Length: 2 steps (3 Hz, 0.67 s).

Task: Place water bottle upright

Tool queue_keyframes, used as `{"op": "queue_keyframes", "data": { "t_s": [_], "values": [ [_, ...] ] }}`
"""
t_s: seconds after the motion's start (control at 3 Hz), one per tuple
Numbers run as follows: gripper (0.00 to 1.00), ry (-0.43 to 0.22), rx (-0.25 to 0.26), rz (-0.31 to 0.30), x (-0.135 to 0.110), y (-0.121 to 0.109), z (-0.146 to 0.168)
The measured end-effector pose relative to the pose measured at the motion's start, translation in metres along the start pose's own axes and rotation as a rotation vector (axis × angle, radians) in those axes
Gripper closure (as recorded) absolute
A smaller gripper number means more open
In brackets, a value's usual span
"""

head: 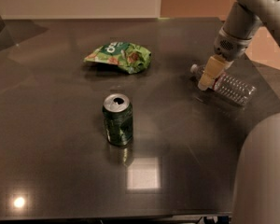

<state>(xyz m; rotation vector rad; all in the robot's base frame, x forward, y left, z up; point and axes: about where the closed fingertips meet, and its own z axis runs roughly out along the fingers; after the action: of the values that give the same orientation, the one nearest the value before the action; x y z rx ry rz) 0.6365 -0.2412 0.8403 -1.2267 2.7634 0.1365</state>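
Note:
The water bottle (pixel 232 88) lies on its side at the right of the dark table (pixel 60 139). It is clear and ribbed, and its white cap points left toward the table's middle. My gripper (pixel 206 80) reaches down from the upper right and sits over the bottle's neck end, where the red-and-white label band is. Its pale fingers (pixel 210 73) cover that part of the bottle.
A green soda can (pixel 117 119) stands upright near the table's middle. A crumpled green chip bag (pixel 120 57) lies behind it. My arm's grey body (pixel 261 171) fills the lower right corner. The table's right edge runs close to the bottle.

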Motion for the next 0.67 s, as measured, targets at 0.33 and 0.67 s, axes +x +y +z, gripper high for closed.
{"op": "queue_keyframes", "data": {
  "t_s": [0.33, 0.67],
  "values": [
    [0.41, 0.018, -0.002, -0.012, -0.0082, 0.0066, 0.0012],
    [0.64, 0.018, -0.008, -0.018, -0.0119, 0.0109, -0.0008]
  ]
}}
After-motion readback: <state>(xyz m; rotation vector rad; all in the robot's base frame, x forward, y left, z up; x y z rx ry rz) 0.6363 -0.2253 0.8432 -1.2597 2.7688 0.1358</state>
